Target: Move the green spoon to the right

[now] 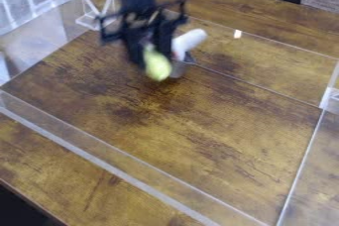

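My claw (150, 50), pinching the green spoon (158, 66), hangs above the wooden worktop (225, 121) near the pot (189, 44); I should travel level and rightward, lowering gently before release.

Bare wooden table (225, 121) lies open, clear walls (307, 166) edging it.

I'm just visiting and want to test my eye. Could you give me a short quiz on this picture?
1. True or false: the green spoon lies flat on the wooden table.
2. What is the gripper shut on?
3. The spoon's yellow-green end points: A) down toward the table, B) straight up, C) it is out of sight.

Key: 1 false, it hangs above the wood in the gripper. 2 the green spoon. 3 A.
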